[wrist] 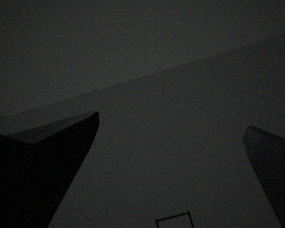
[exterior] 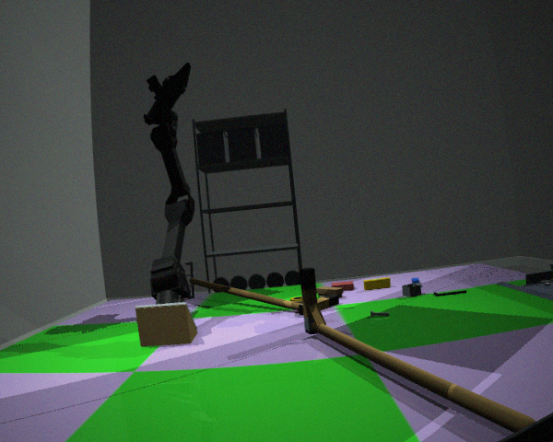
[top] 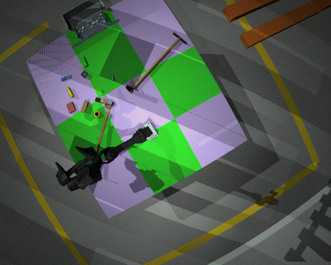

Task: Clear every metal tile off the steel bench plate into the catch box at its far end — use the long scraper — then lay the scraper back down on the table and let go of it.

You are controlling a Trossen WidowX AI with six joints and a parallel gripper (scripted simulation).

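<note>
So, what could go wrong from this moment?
1. The gripper is open, raised high and pointing up, holding nothing; the wrist view shows only wall, so it cannot see any tool.
2. Two long tools lie on the table: the scraper and another about as long. The arm may take the wrong one.

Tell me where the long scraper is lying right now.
In the top view the long scraper lies on the checkered table, right of the catch box, its blade toward the far edge; the open gripper is raised well clear.
</note>
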